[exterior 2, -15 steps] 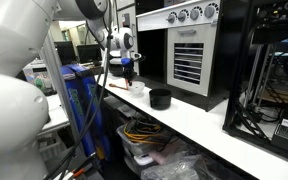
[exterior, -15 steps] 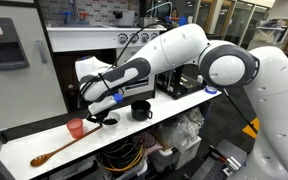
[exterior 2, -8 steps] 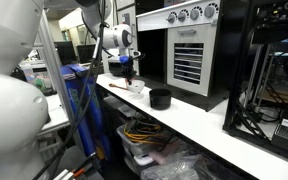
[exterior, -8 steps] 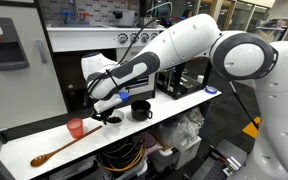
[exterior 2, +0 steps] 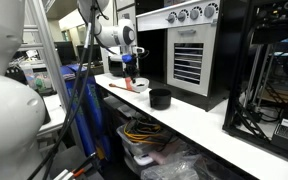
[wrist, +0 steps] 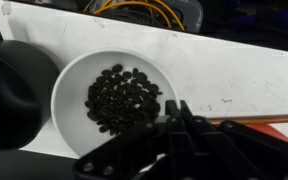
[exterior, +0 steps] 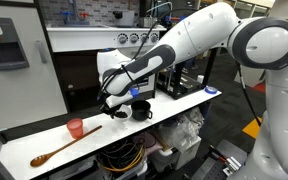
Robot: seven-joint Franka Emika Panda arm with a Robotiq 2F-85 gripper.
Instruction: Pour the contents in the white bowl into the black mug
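In the wrist view, the white bowl (wrist: 68,100) is level, open side up, full of dark beans (wrist: 122,100), just beside the black mug (wrist: 14,85). The jaws seem to pinch its rim.

In an exterior view, camera faces the desk (exterior: 179,105) side-on, mid distance, end effector (exterior: 112,104) near centre. In an exterior view, camera sights along the desk (exterior 2: 219,128), end effector (exterior 2: 130,80) far off. Wrist view: straight down, close on the bowl (wrist: 74,75) at the end effector (wrist: 172,118). All three share the mug (wrist: 14,85) beside the end effector.
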